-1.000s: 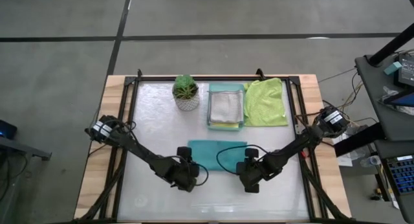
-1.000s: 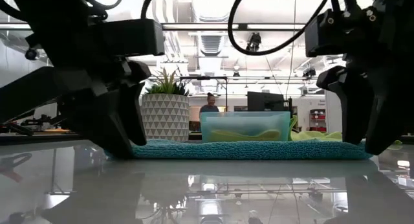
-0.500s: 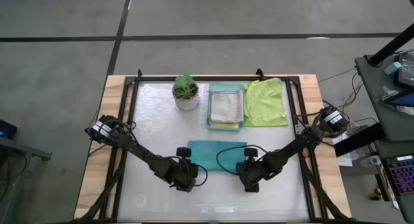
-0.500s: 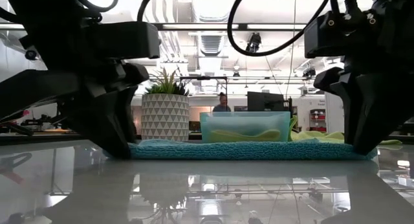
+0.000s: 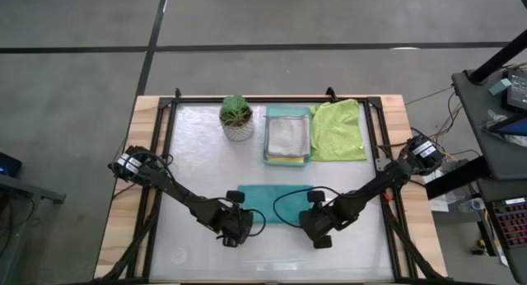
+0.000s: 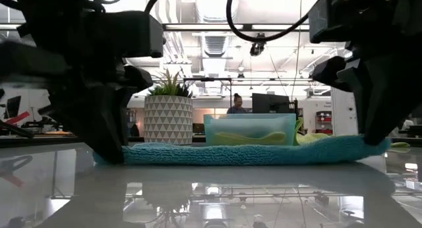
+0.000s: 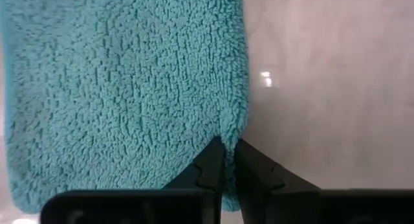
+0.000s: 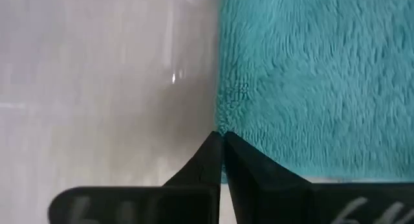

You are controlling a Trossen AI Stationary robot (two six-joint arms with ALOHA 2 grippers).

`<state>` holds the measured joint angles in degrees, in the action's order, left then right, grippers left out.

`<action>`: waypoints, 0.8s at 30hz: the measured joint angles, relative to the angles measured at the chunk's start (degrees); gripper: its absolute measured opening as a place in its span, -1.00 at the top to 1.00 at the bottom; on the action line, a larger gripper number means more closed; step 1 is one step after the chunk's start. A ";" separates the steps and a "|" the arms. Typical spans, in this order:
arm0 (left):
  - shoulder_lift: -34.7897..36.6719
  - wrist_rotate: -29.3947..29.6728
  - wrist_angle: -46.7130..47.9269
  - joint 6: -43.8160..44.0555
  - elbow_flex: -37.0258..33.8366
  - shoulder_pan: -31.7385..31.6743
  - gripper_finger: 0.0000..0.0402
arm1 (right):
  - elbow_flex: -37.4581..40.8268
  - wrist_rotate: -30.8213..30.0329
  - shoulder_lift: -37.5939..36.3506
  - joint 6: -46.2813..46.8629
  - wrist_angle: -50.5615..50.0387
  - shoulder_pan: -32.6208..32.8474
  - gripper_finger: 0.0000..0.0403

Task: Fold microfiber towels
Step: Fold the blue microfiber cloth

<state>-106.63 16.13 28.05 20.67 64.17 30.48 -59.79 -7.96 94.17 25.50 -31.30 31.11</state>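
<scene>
Both grippers are pinching the teal towel (image 5: 276,198). Left gripper (image 7: 228,148) and right gripper (image 8: 221,138) each clamp 1 near corner.

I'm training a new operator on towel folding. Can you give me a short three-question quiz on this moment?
1. True or false: both hands are shut on the teal towel.
2. Which towel lies flat beside the tray? A) yellow B) lime green C) light blue
3. Fill in: the left hand and right hand each pinch a near ____ of the teal towel.

Key:
1. True.
2. B, the lime green towel.
3. Corner.
</scene>
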 joint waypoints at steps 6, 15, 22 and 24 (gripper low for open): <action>0.83 -5.15 1.06 3.38 -0.03 0.00 0.93 | -1.39 0.88 0.00 1.66 -5.18 0.18 0.96; 1.27 -7.50 0.46 4.26 0.10 0.14 0.62 | -1.34 6.55 -0.45 5.70 -6.08 -0.04 0.68; 3.87 -8.62 1.80 3.36 -0.01 0.39 0.21 | -0.71 5.84 -4.19 14.45 -9.98 -1.16 0.28; 5.11 -8.61 1.74 1.17 -0.01 0.37 0.14 | 0.39 3.38 -6.04 17.05 -9.82 -1.34 0.17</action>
<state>-101.52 7.52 29.79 21.83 64.16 30.85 -59.40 -4.58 88.14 42.54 -41.12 29.77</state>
